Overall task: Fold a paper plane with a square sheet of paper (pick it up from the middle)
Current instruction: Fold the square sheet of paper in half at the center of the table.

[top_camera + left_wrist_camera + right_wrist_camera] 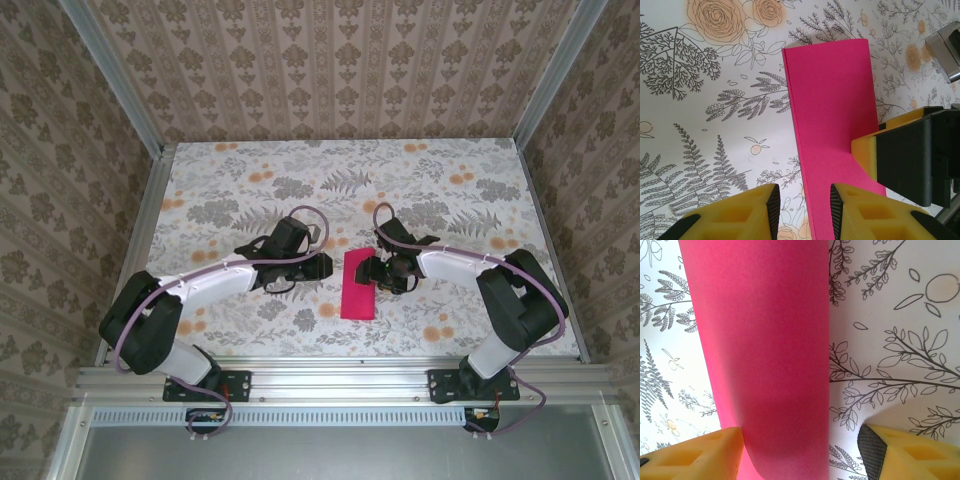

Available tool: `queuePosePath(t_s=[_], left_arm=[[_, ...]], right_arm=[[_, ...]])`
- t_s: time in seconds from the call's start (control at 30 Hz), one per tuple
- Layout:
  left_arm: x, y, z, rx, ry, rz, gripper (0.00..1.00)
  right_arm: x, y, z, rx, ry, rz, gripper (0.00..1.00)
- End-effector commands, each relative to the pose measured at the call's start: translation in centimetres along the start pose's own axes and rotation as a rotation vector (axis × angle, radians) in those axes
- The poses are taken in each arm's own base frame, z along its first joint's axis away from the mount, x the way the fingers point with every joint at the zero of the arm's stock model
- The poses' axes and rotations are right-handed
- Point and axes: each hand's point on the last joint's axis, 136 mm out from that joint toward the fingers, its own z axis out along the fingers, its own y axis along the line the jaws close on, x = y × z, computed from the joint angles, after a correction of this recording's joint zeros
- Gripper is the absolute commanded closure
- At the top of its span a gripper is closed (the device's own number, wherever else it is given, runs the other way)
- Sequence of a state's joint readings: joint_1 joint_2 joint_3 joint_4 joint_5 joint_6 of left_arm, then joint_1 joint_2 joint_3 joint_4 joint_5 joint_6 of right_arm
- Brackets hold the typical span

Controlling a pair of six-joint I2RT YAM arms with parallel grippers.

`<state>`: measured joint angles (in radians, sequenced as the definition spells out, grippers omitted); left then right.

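The square sheet of paper (pixel 358 290) lies on the floral table folded into a long magenta rectangle, not a plane shape. My left gripper (pixel 325 265) sits at its left side. In the left wrist view the left gripper (pixel 805 210) is open and straddles the long left edge of the paper (pixel 832 100). My right gripper (pixel 372 268) is at the paper's right edge, near the middle of its length. In the right wrist view the right gripper (pixel 800 450) is open wide around the paper (pixel 765 340). Its left finger (pixel 695 455) touches the paper. Its right finger (pixel 875 450) stands apart from it.
The floral tablecloth (pixel 250 190) covers the whole work surface. Patterned walls and metal rails (pixel 150 210) enclose it on three sides. A yellow finger of the right gripper (pixel 865 150) rests on the paper's right edge, close to my left fingers.
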<state>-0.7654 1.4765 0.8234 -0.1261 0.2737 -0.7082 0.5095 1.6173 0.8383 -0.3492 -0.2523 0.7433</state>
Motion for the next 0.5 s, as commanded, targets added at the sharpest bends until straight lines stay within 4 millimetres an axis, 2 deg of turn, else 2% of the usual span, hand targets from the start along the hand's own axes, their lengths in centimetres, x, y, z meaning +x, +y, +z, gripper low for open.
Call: queuePosePath(t_s=[0.0,0.2,0.47], left_arm=[[-0.59,-1.3,0.08,0.034,-0.004,0.017,0.65],[-0.44,-1.25,0.32,0.031,0.003,0.017,0.65],[-0.32,-1.22,0.49,0.028,0.01,0.022,0.66]], right_arm=[[0.97,-3.31,0.8,0.144,0.036,0.063,0.34],[1.09,-3.54,1.48,0.158,0.055,0.089,0.34],[1.15,-3.27,1.17,0.155,0.073,0.024,0.35]])
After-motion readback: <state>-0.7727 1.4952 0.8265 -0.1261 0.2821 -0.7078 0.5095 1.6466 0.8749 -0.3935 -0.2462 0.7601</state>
